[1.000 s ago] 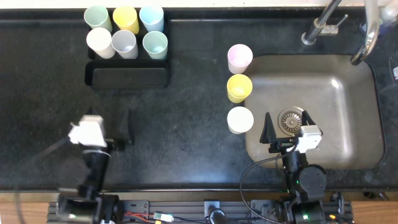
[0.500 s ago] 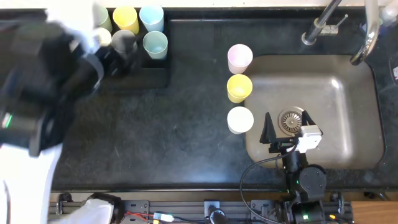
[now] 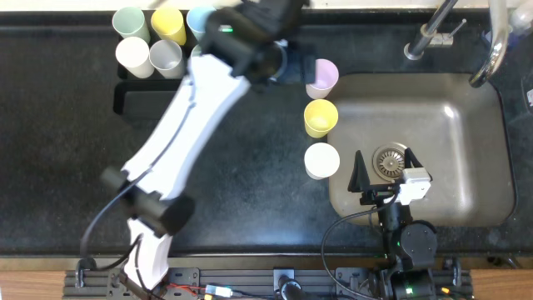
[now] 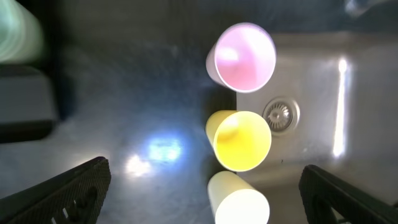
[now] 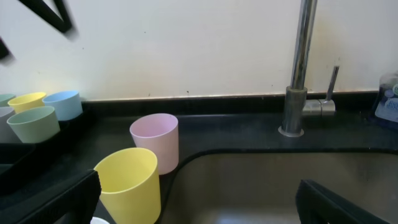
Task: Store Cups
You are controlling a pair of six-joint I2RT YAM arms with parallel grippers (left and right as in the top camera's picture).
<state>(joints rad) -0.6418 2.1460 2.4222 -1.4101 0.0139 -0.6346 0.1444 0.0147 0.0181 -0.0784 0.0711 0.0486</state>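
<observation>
Left claw (image 4: 202,173) spread wide above pink cup (image 4: 244,57) at bench (image 3: 250,175) edge by sink (image 3: 454,125): centre over rim, descend straight, don't knock yellow cup (image 4: 239,140) just beside.

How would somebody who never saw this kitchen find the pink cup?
Find the steel sink set in the black counter. Three cups stand in a row on the counter along the sink's left edge, seen from above; the pink cup is the end one, nearest the back wall. Next to it is a yellow cup, then a white cup.
</observation>
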